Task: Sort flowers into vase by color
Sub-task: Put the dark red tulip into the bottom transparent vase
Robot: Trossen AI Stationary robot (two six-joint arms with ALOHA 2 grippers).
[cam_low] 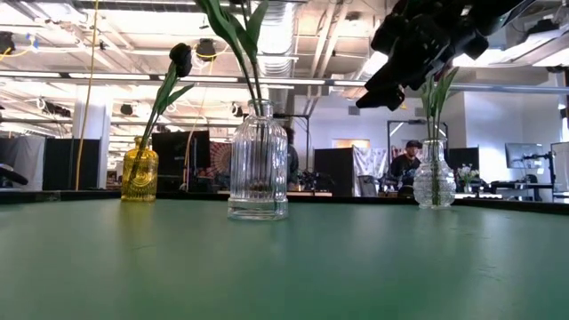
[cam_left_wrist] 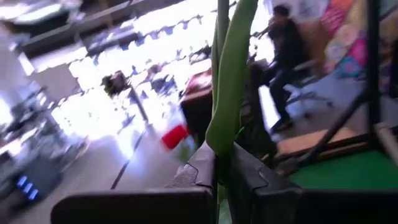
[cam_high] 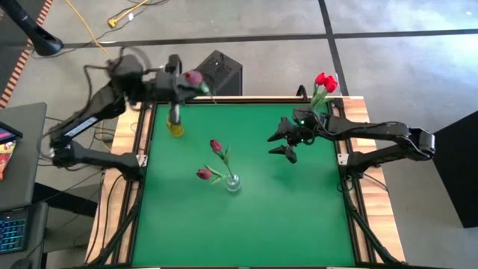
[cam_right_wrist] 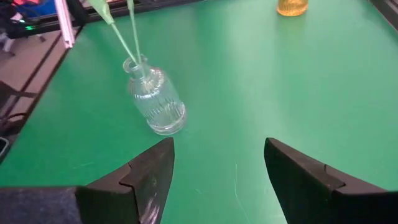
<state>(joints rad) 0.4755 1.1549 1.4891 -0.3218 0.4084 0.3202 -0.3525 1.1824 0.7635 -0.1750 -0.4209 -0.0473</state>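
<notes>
My left gripper [cam_high: 181, 84] hangs high over the table's far left corner, shut on a pinkish-crimson tulip [cam_high: 194, 77]. Below it stands a yellow vase [cam_high: 175, 127] holding a near-black tulip [cam_low: 180, 58]. A clear ribbed vase [cam_high: 233, 181] near the table's middle holds two crimson tulips [cam_high: 216, 146]. At the far right, red tulips [cam_high: 326, 82] stand in another clear vase [cam_low: 434, 178]. My right gripper [cam_high: 286, 142] hovers open above the table between the two clear vases, with nothing between its fingers [cam_right_wrist: 149, 174]. My left gripper pinches the tulip's green stem and a leaf [cam_left_wrist: 219, 146] between its two fingers [cam_left_wrist: 199, 171]. The fingers point about level, and the stem runs out past them. The flower is lifted clear of the table and of the vases; its head does not show in the wrist view.
The green mat [cam_high: 246, 224] has bare room along its near half. A black box [cam_high: 220, 71] stands just behind the table's far edge. Beyond the table a person [cam_low: 409, 164] sits in the room.
</notes>
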